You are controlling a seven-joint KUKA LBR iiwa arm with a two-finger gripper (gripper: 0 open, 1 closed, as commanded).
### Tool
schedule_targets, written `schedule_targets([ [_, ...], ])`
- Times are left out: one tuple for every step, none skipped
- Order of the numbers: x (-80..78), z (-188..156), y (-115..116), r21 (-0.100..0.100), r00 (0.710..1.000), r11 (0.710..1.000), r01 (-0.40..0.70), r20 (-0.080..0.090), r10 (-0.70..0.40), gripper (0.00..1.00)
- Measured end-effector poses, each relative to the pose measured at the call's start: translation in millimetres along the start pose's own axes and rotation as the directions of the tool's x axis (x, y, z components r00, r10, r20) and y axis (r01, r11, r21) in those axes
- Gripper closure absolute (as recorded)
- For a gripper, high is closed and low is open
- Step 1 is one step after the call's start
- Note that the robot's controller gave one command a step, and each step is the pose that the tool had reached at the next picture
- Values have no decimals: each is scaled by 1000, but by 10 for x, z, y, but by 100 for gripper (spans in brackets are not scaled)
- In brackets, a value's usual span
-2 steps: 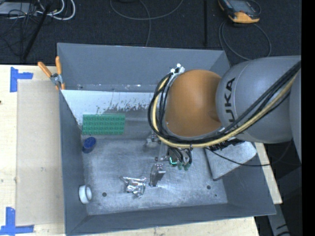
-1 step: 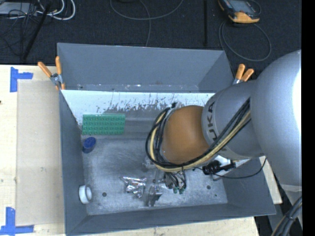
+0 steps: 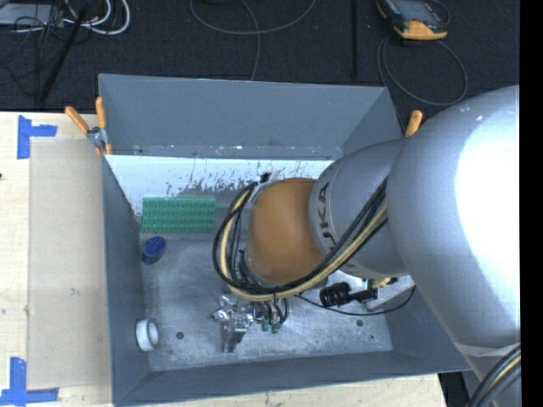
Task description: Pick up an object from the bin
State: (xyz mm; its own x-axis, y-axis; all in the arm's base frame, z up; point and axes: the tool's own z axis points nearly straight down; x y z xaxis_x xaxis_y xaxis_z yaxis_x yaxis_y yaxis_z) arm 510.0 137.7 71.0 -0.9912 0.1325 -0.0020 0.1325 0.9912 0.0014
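End effector (image 3: 233, 322) low at bin (image 3: 254, 117) floor near front wall; open or closed, cannot tell. White ring (image 3: 147, 335) lies front-left, black clip (image 3: 335, 295) just right, green ridged block (image 3: 178, 214) and blue cap (image 3: 153, 248) behind-left

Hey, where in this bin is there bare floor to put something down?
The widest bare patch of floor lies left of centre, bordered by the green ridged block above, the blue cap and white ring at left, and the gripper at right. The right is crowded: the arm hangs over a black object.
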Motion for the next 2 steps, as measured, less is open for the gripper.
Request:
schedule_targets([
  [-11,-19,-1,-2,1000,1000,-3,1,3,100],
  [-16,-1744,159,0,957,957,289,5,-289,100],
])
